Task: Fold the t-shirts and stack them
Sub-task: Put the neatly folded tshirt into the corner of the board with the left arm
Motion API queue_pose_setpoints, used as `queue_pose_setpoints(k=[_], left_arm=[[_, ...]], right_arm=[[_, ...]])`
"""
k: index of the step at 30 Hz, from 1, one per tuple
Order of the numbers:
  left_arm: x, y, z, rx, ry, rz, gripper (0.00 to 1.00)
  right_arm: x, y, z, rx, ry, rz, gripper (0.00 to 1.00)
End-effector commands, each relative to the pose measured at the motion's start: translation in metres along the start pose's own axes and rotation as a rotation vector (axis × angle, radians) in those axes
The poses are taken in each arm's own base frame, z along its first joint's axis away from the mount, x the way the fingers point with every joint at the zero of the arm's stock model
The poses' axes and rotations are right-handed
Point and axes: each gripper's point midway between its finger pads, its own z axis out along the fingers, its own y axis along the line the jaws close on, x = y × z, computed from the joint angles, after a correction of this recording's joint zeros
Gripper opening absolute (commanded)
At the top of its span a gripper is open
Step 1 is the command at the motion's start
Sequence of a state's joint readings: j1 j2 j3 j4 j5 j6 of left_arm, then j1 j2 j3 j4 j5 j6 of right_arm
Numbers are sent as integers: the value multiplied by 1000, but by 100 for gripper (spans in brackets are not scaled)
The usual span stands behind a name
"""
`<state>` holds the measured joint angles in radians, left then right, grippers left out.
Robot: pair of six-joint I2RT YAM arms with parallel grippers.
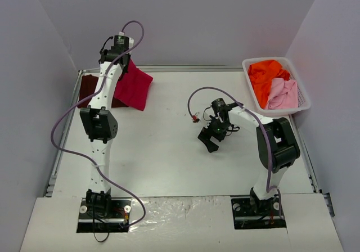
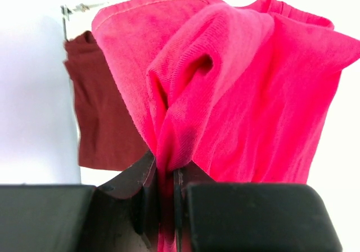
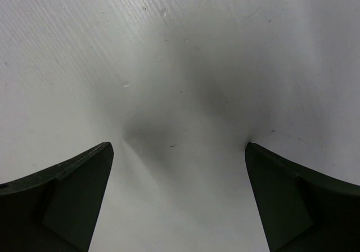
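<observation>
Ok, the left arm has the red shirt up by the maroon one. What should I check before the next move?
1. Left gripper hold on red shirt: ok, shut on a bunched fold.
2. Red shirt neat: not ok, it hangs crumpled.
3. Maroon shirt ready as stack base: ok, lying on the table at the far left.
4. Red shirt's lower edge clear of the table: cannot tell.
5. Right gripper free: ok, open, empty, over bare table.
6. Basket emptied: not ok, orange shirt and pink shirt are inside.
</observation>
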<state>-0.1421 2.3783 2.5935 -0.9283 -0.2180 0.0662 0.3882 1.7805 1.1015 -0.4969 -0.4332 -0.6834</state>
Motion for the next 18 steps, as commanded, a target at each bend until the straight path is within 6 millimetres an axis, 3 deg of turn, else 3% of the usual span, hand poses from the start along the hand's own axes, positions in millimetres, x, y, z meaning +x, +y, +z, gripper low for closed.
queue_pose_setpoints(k=[1,6,18], left_arm=[[-48,44,-68,-86,-163,-16,2],[-52,55,-78,-92,-184,-29,2],[-42,85,-74,-113,-161,-63,2]], right_arm=[[11,7,5,-20,54,9,100],[16,7,10,-20,83,11,100],[22,7,16,-17,116,13,100]])
